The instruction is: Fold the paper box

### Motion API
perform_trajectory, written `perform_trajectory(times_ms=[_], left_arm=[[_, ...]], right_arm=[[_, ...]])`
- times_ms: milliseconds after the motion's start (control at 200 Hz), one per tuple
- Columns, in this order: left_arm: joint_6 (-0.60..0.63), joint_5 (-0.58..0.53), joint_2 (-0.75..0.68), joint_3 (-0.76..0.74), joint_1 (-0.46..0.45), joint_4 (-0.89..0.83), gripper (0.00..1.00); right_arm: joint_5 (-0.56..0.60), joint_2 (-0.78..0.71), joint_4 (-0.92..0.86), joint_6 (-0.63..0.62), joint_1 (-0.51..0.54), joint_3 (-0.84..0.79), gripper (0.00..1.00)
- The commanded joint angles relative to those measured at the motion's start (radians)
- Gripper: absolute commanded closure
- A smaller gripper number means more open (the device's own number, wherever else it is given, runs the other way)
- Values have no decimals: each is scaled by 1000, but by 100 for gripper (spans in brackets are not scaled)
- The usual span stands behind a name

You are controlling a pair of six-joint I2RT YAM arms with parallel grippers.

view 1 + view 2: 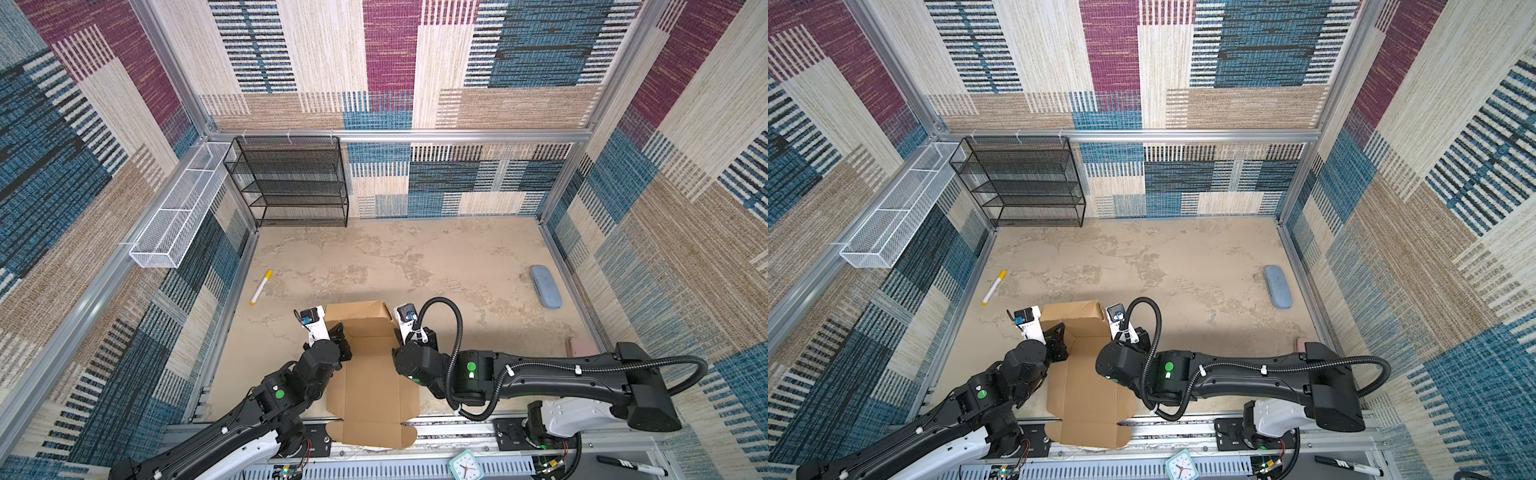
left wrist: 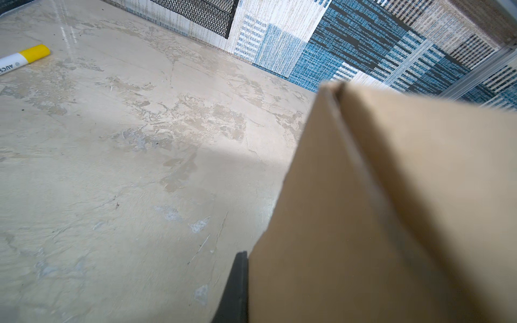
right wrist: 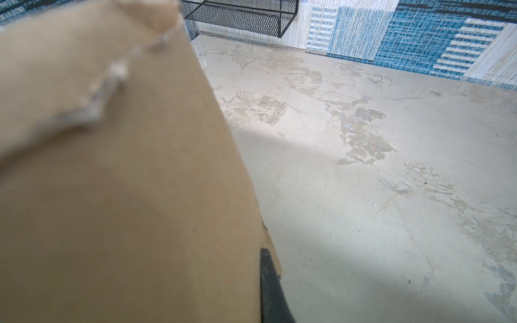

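Grip check: your left claw (image 2: 247, 288) pinches one side wall of the box (image 1: 372, 386), which sits between both claws. Your right claw (image 3: 258, 288) pinches the opposite wall. Raise both walls together, evenly, keeping creases square.

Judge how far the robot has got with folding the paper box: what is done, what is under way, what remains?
Done: at the far end of the paper box the side walls and end flap stand up. In hand: the left gripper and right gripper each pinch one side wall. Left: the near panel lies flat, reaching past the table, so the lid is not closed.
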Motion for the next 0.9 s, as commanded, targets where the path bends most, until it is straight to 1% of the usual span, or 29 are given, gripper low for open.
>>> perform_trajectory(times_ms=[0, 75, 140, 255, 305, 396, 446, 496, 661, 766, 891], left_arm=[[-28, -126, 4, -2, 7, -163, 100], [-49, -132, -11, -11, 8, -161, 100], [-16, -95, -13, -19, 10, -118, 100], [2, -68, 11, -11, 13, -95, 100], [0, -68, 13, -8, 14, -94, 91], [0, -61, 0, -14, 15, -85, 89], [-1, -55, -14, -20, 16, -78, 85], [-2, -51, -31, -23, 16, -78, 78], [5, -22, -76, -14, 19, -81, 70], [-10, 7, -79, -14, 19, -76, 69], [-27, 53, -76, -17, 19, -46, 62]], right_arm=[[19, -6, 91, 23, 11, 18, 100], [16, -2, 90, 23, 11, 20, 100], [13, 3, 92, 25, 12, 21, 100], [11, 7, 94, 22, 13, 21, 100], [11, 9, 95, 20, 13, 23, 100], [10, 11, 93, 21, 13, 25, 100], [11, 10, 90, 23, 13, 23, 100], [11, 12, 91, 26, 13, 21, 100], [26, 22, 85, 32, 13, 14, 100], [44, 35, 84, 36, 13, 10, 100], [52, 53, 101, 37, 11, 0, 100]])
